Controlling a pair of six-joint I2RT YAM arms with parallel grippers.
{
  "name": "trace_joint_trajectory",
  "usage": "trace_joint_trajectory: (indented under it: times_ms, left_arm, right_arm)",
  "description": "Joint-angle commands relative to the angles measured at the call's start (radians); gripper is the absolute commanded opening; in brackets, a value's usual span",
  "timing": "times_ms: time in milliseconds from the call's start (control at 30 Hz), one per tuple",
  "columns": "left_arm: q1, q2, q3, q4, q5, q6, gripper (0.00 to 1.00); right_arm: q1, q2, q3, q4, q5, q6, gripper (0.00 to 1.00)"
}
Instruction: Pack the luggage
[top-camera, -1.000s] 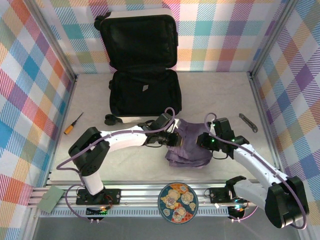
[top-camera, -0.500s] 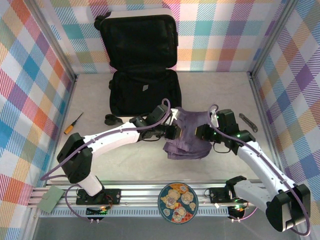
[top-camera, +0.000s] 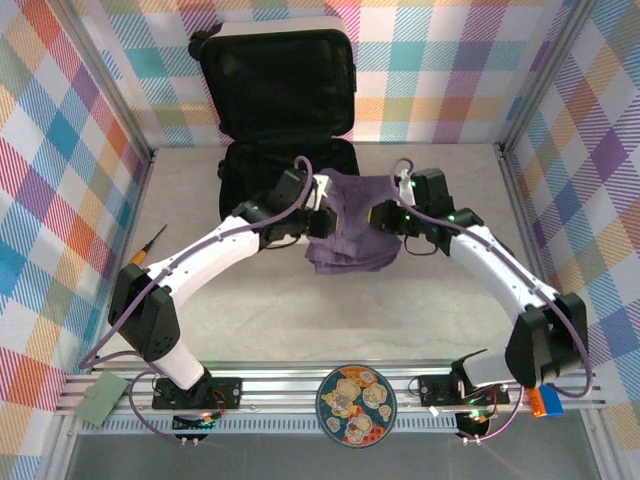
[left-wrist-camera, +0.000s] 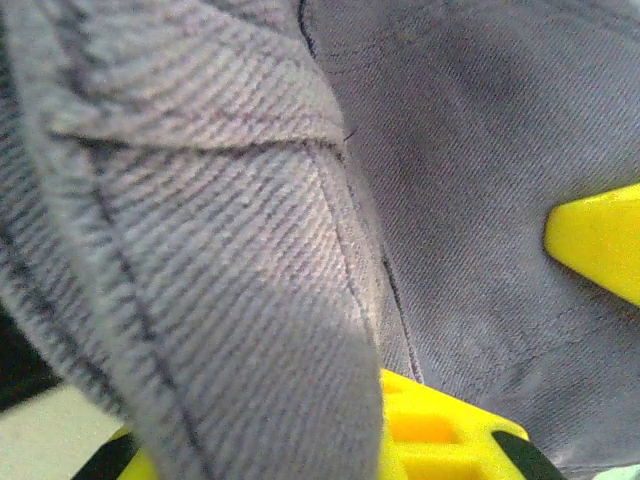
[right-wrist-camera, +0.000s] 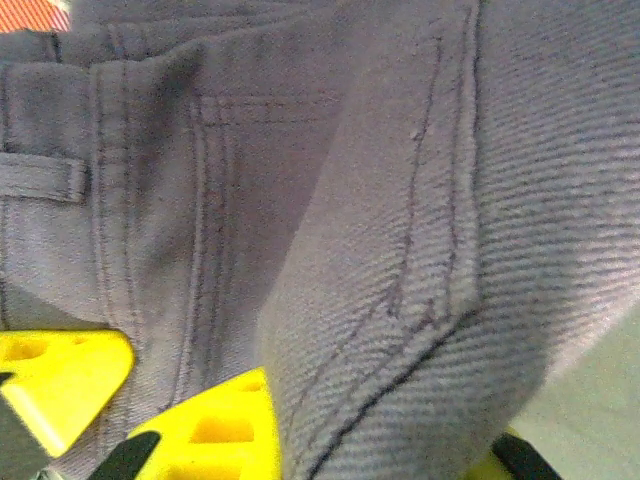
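Note:
The luggage (top-camera: 262, 178) lies open at the back of the table, its black-lined lid (top-camera: 280, 90) leaning on the rear wall. A folded purple-grey garment (top-camera: 350, 238) hangs between both grippers, above the table at the front right corner of the suitcase's lower half. My left gripper (top-camera: 322, 215) is shut on the garment's left edge and my right gripper (top-camera: 386, 215) on its right edge. In the left wrist view the twill cloth (left-wrist-camera: 450, 150) is wedged between the yellow fingers (left-wrist-camera: 600, 240). The right wrist view has seamed cloth (right-wrist-camera: 400, 200) over its yellow fingers (right-wrist-camera: 215, 430).
An orange-handled screwdriver (top-camera: 145, 247) lies by the left wall. A patterned round plate (top-camera: 356, 402) sits on the front rail between the arm bases, and a green card (top-camera: 100, 398) lies at the front left. Checked walls close in three sides.
Both grippers have lifted the purple-grey garment off the table and carried it away from the bases, up to the suitcase's front edge. Both arms have stretched out.

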Motion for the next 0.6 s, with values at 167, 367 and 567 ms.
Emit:
trace_joint_trajectory:
  times_ms: [167,367,567]
  left_arm:
    - [0.121,0.088,0.148,0.002,0.008,0.068,0.0]
    - [0.21,0.166,0.235,0.003,0.017,0.07,0.0]
    - [0.293,0.23,0.325,-0.01,0.057,0.074,0.0]
  right_arm:
    - [0.044,0.29,0.345,0.078,-0.034,-0.02,0.0]
    - [0.074,0.519,0.635,0.011,-0.043,-0.024,0.0]
    - [0.102,0.711,0.888,-0.073,-0.045,-0.016,0.0]
